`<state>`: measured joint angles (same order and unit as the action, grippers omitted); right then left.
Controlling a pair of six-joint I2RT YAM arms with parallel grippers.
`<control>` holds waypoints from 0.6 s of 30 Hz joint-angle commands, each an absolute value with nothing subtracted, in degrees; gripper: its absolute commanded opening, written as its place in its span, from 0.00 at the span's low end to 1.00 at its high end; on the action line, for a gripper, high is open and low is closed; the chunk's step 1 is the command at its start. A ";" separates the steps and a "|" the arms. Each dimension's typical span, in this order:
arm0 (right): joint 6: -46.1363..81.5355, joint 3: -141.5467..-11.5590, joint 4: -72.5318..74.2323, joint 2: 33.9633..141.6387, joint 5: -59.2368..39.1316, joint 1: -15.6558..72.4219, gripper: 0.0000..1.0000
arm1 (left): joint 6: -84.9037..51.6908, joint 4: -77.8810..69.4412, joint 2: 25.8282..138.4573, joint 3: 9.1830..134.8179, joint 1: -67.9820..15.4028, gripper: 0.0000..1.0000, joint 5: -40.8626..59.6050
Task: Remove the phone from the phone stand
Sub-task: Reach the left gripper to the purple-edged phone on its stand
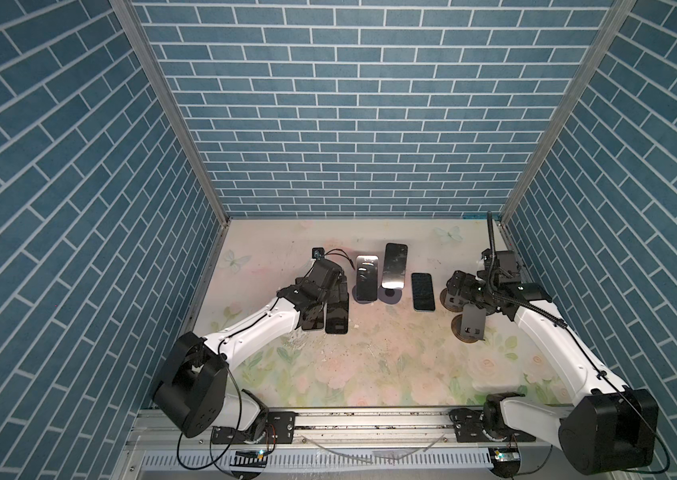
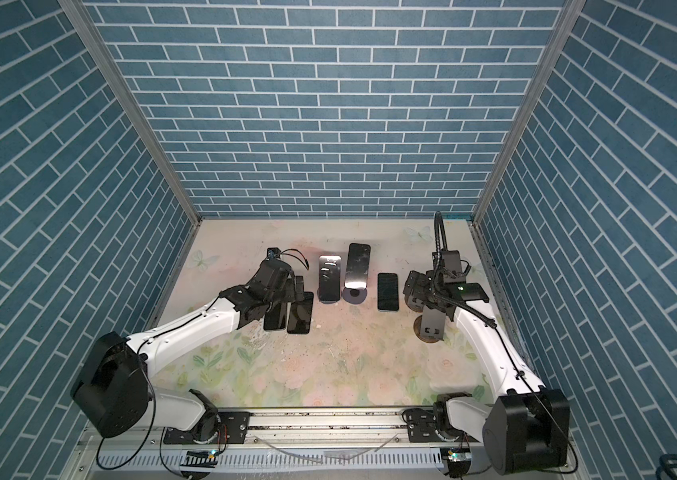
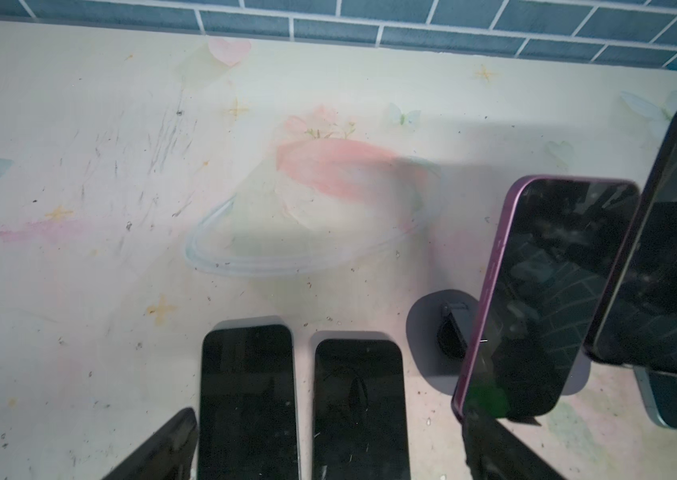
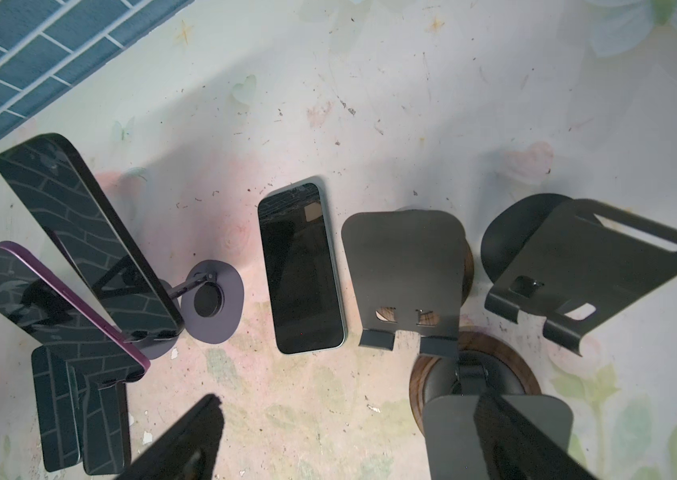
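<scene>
Blue brick-patterned walls (image 1: 349,124) enclose a scuffed floral worktop (image 1: 370,353); the left hand (image 3: 330,415) and right hand (image 4: 347,401) gape wide, empty.

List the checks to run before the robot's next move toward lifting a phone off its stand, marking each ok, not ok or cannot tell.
1. Fingers of left gripper open, holding nothing: ok.
2. Fingers of right gripper open, holding nothing: ok.
3. Phone on a stand to take: ok; purple-edged phone and taller phone both lean on stands.
4. The left gripper lined up with the purple-edged phone: not ok; it hangs over two flat phones.
5. Bare table for setting down: ok.
6. Those stands fixed down: cannot tell.
</scene>
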<state>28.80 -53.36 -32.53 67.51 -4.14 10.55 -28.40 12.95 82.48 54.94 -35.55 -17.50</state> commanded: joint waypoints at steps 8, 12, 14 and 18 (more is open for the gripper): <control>30.77 -49.67 -31.11 65.74 -2.47 11.21 0.95 | -27.74 16.67 93.14 67.39 -37.64 1.00 -16.69; 30.50 -48.55 -31.03 65.57 -2.33 11.16 0.95 | -27.60 18.28 97.95 72.55 -38.89 1.00 -17.35; 30.33 -48.04 -31.11 65.51 -2.28 11.16 0.96 | -27.86 19.38 100.33 75.15 -39.36 1.00 -17.75; 29.91 -46.91 -30.97 65.17 -2.24 11.16 0.96 | -27.95 19.61 103.81 78.80 -40.23 1.00 -17.69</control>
